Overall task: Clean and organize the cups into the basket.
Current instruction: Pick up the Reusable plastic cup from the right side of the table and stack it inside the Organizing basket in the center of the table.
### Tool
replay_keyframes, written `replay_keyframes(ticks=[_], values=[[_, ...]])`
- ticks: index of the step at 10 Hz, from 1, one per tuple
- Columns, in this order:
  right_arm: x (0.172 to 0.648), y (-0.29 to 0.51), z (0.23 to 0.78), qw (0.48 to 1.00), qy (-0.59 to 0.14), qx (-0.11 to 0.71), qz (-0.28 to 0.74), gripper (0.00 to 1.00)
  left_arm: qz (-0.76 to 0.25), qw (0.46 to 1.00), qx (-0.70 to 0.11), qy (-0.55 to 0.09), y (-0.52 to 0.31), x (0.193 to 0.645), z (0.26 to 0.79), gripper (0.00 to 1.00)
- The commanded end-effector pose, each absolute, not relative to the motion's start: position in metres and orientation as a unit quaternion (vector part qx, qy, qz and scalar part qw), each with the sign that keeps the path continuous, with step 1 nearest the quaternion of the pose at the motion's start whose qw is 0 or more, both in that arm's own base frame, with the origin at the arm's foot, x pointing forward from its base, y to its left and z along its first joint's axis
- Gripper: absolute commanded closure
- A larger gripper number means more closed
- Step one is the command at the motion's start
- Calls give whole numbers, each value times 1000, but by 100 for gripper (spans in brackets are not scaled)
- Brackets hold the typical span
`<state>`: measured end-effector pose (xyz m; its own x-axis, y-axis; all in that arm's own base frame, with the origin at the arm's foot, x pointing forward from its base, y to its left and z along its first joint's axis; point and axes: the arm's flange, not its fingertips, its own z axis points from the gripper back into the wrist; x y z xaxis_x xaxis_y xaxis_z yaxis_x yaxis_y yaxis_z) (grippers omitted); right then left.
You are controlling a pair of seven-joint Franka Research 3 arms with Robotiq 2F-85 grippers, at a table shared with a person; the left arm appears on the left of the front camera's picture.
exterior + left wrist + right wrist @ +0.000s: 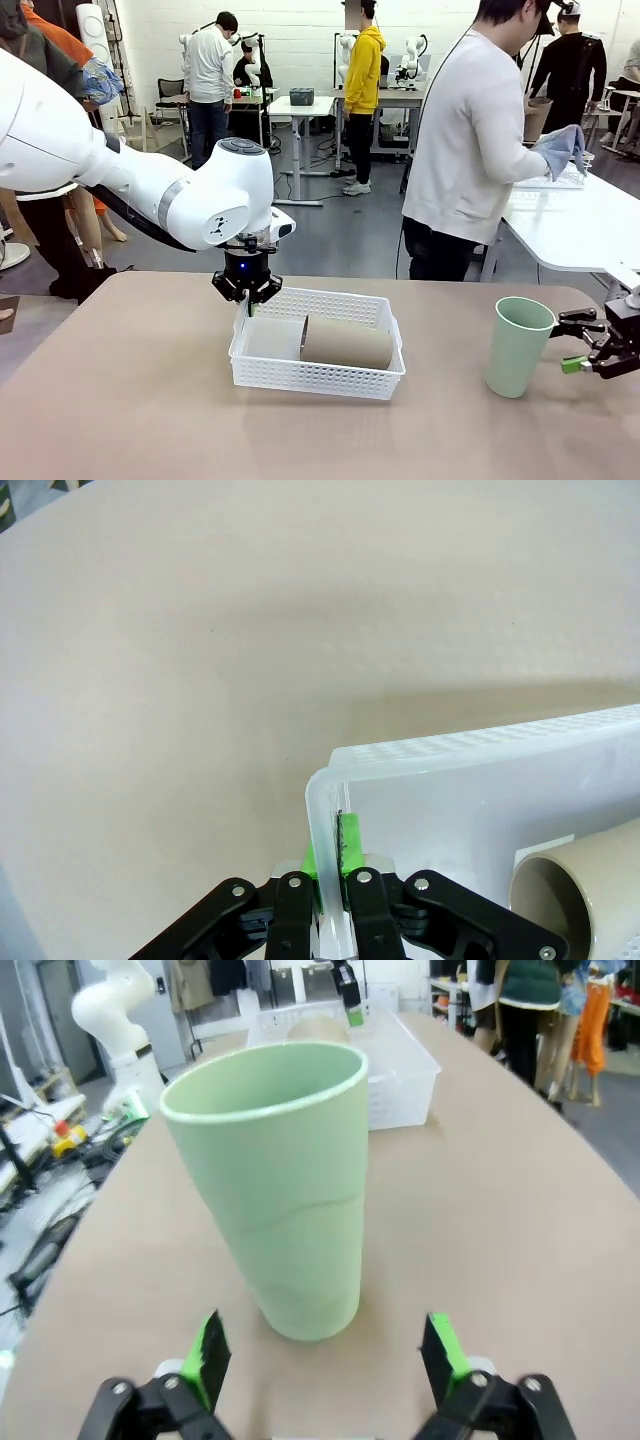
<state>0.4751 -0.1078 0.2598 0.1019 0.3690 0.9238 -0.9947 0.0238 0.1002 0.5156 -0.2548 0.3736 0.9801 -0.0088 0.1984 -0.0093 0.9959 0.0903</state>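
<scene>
The scene is brightly and evenly lit, apparently from overhead fixtures, and no harsh glare is seen in the front view. Soft, diffuse shadows are cast on the bench (120, 400) under the basket (320, 375) and around the foot of the mint green cup (517, 345). In the left wrist view a broad, dim band of shadow is laid across the bench, the translucent basket wall is washed pale, and the fingers (293, 915) at the bottom edge are rendered slightly soft. In the right wrist view the cup is kept sharp, while the background is softened and straight lines are bent toward the edges by the wide-angle lens.
</scene>
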Motion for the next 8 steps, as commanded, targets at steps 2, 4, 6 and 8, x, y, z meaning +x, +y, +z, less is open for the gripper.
replay_keyframes(ticks=[2, 4, 6, 8], values=[[488, -92, 244, 572, -389, 415, 590, 0, 0, 994, 45, -100, -256, 516, 375, 100], [494, -74, 239, 543, -396, 417, 612, 0, 0, 994, 45, -100, -256, 516, 375, 100], [502, -58, 234, 537, -379, 438, 613, 0, 0, 994, 45, -100, -256, 516, 375, 100], [504, -45, 234, 528, -357, 461, 618, 0, 0, 994, 45, -100, -256, 516, 375, 100]])
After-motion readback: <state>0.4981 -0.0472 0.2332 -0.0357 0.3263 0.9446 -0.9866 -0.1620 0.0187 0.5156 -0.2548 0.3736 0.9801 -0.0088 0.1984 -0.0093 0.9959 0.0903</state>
